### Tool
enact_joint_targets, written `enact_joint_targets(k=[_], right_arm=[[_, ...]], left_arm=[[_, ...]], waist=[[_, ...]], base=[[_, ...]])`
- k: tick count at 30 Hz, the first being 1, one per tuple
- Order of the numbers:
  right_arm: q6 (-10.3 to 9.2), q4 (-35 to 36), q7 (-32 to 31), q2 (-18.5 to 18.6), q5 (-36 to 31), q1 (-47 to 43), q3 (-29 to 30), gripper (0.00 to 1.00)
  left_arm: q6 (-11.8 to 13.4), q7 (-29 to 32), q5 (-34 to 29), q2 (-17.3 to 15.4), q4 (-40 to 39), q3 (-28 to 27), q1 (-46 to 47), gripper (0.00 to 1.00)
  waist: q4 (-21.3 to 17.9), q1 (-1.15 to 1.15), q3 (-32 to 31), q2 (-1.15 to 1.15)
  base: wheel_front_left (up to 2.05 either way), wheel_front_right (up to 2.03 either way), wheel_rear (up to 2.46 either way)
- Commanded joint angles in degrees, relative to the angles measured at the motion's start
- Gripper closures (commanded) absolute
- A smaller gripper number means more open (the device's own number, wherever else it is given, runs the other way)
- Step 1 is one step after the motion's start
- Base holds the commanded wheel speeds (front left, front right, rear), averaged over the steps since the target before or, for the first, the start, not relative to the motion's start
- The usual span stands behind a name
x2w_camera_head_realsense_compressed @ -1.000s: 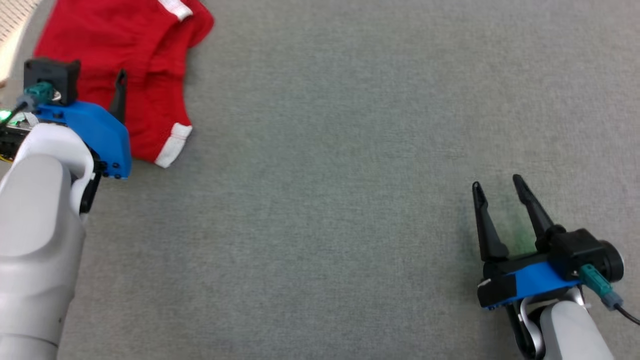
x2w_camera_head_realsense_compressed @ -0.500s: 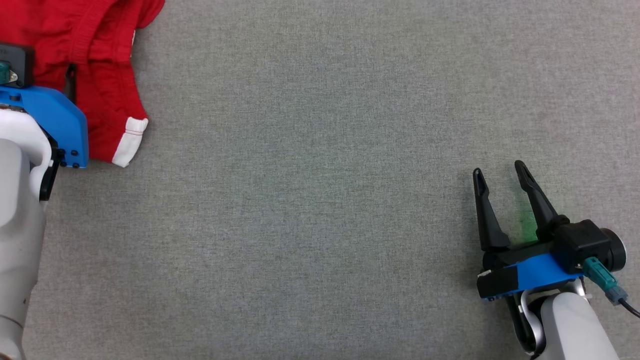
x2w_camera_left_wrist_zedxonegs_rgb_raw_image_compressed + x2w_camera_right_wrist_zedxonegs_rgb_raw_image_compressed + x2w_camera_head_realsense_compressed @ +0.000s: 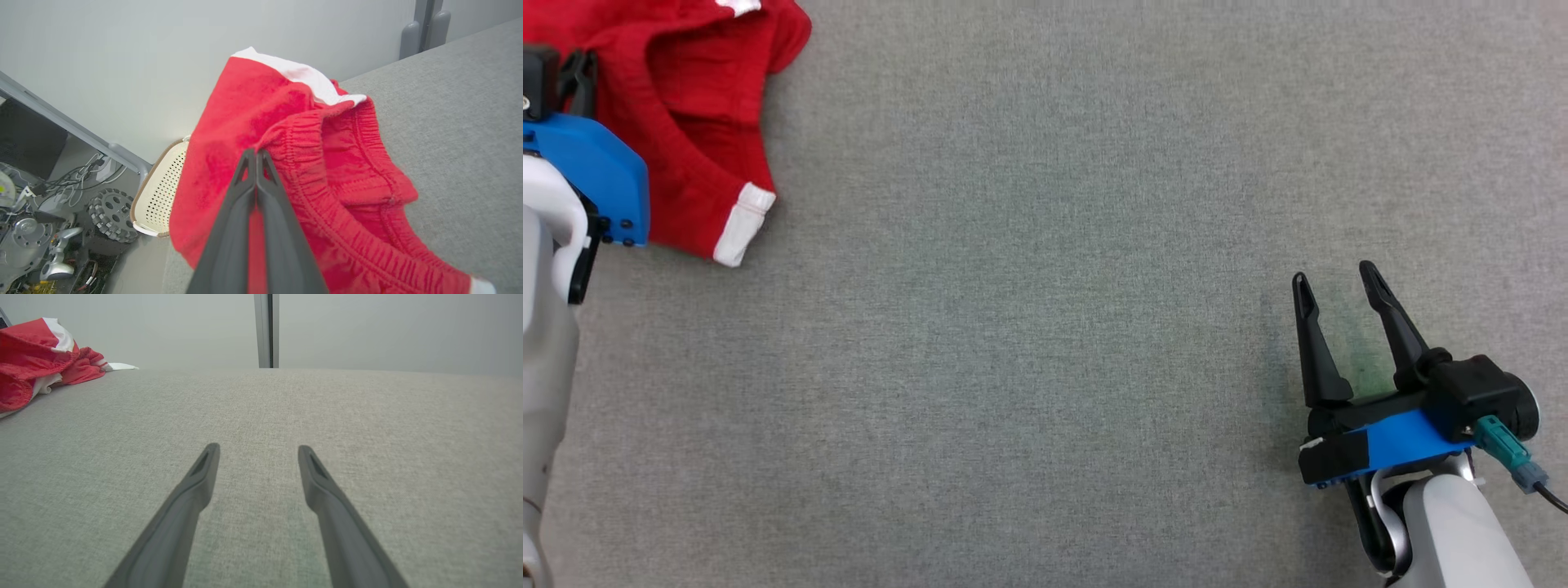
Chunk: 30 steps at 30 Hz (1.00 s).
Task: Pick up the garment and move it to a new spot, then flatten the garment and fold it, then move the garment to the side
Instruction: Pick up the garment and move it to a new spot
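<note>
The red garment (image 3: 698,122), shorts with white cuffs and an elastic waistband, lies bunched at the far left of the grey table. My left gripper (image 3: 256,154) is shut on a fold of the waistband (image 3: 310,134), which rises off the table while the rest trails down to the surface. In the head view the left gripper (image 3: 578,72) sits at the left edge, half hidden by its blue mount. My right gripper (image 3: 1331,282) rests at the lower right, open and holding nothing, far from the garment (image 3: 36,355). In the right wrist view the right gripper (image 3: 257,451) is over bare cloth.
The grey fabric table top (image 3: 1045,327) stretches between both arms. Beyond its left edge stand a cream perforated basket (image 3: 159,192), wheeled robot parts (image 3: 110,212) and cables on the floor. A pale wall with a grey post (image 3: 266,330) backs the table.
My left gripper has moved slightly left and has just closed on the garment. The right gripper has barely moved.
</note>
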<state>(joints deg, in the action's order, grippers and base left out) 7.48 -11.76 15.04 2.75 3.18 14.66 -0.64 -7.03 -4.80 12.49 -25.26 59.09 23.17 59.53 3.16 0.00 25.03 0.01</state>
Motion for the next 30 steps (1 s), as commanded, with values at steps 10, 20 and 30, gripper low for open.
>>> enact_joint_targets(k=[10, 20, 30], right_arm=[[0.03, -1.6, 0.2, 0.2, 3.1, -2.3, 0.3, 0.00], [0.03, -2.9, 0.2, 0.2, 5.6, -6.0, 3.2, 0.00], [0.03, -2.6, 0.2, 0.2, 6.2, -8.3, 7.3, 0.00]], left_arm=[[-0.2, -4.0, -3.2, -1.5, -4.0, 4.3, 4.0, 1.00], [-0.5, -3.5, -3.4, 1.9, -12.7, 11.1, 4.8, 1.00], [-0.4, 0.6, 3.8, 7.0, -24.3, 18.7, 1.7, 1.00]], waist=[[-0.6, 0.00, -8.2, -0.01], [-3.5, 0.00, -17.3, -0.01], [-9.7, 0.00, -18.6, -0.01]], base=[[0.00, 0.00, 0.00], [0.00, 0.00, 0.00], [0.00, 0.00, 0.00]])
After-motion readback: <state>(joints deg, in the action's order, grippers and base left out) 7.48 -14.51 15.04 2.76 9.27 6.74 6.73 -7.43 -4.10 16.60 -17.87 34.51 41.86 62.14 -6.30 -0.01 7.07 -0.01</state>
